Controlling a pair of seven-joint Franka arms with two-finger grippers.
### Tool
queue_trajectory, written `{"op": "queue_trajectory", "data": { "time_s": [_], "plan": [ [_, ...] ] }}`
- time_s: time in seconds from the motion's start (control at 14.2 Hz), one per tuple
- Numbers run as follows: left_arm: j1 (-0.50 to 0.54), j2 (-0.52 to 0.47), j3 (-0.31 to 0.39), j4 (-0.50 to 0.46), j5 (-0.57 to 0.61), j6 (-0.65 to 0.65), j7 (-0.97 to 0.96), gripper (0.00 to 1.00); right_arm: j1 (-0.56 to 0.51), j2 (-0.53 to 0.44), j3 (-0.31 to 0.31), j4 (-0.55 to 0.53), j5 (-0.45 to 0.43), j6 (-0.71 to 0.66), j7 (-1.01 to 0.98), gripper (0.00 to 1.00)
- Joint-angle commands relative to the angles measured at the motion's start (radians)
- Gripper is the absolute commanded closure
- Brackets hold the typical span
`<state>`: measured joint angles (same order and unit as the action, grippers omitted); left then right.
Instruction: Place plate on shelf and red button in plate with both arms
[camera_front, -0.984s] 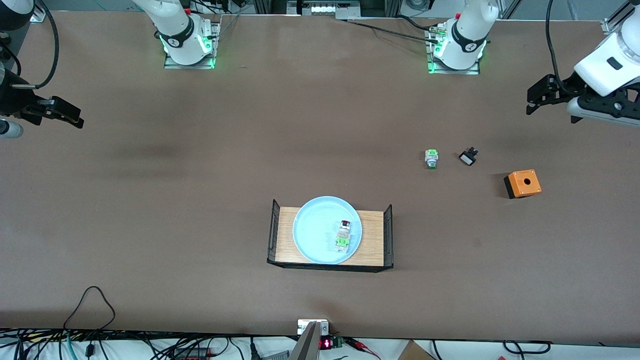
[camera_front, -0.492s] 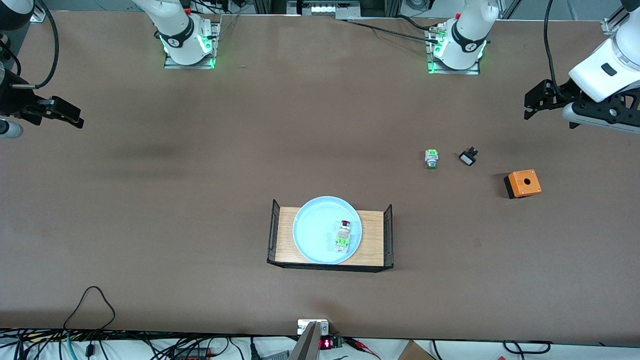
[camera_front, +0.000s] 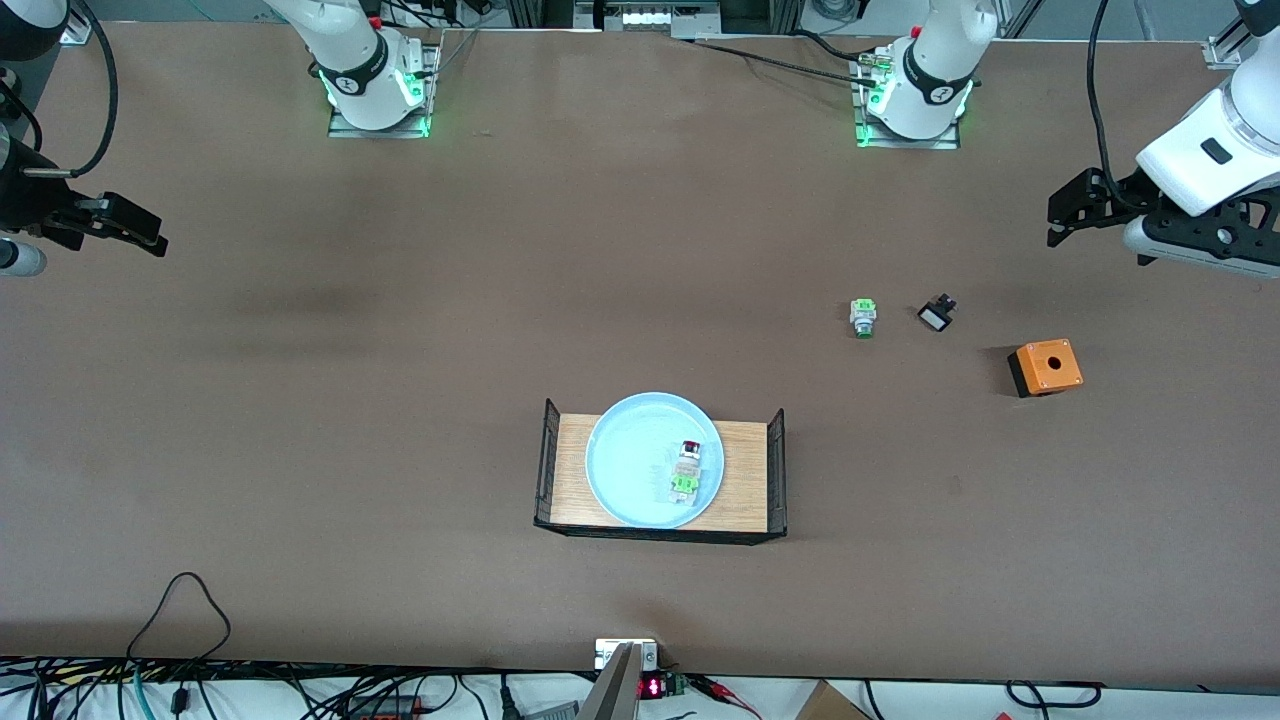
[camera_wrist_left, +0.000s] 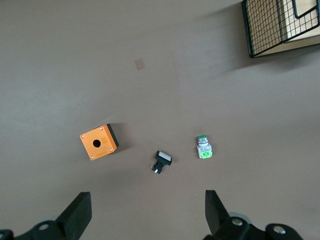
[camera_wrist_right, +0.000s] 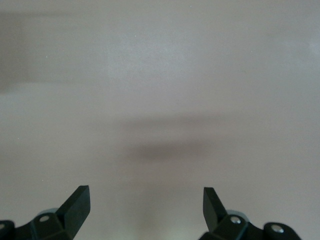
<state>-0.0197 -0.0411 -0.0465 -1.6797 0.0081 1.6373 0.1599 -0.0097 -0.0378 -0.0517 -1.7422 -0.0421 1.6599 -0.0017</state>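
Observation:
The pale blue plate (camera_front: 625, 460) rests on a wooden shelf with black wire ends (camera_front: 745, 480), in the middle of the table. The red button (camera_front: 686, 470) lies on the plate, red cap toward the robots' bases. My left gripper (camera_front: 1065, 215) (camera_wrist_left: 148, 210) hangs open and empty over bare table at the left arm's end. My right gripper (camera_front: 140, 232) (camera_wrist_right: 146, 202) hangs open and empty over bare table at the right arm's end. Both are well away from the plate.
Toward the left arm's end lie a green-capped switch (camera_front: 863, 317) (camera_wrist_left: 203, 148), a small black switch with a white face (camera_front: 936, 315) (camera_wrist_left: 162, 161) and an orange box with a hole (camera_front: 1046, 367) (camera_wrist_left: 99, 142). Cables run along the table's front edge.
The left arm has shifted slightly at its end of the table. The right arm, the plate and the red button have not moved.

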Motion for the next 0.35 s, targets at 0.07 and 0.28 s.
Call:
{"op": "queue_trajectory", "data": {
  "time_s": [0.07,0.28],
  "plan": [
    [-0.006,0.066,0.001,0.090,0.016,-0.016,0.015,0.00,-0.004,-0.008,0.001,0.007,0.016,-0.015,-0.017,0.00],
    [-0.006,0.066,0.001,0.090,0.015,-0.020,0.016,0.00,-0.004,-0.008,0.000,0.007,0.016,-0.015,-0.017,0.00]
  ]
}}
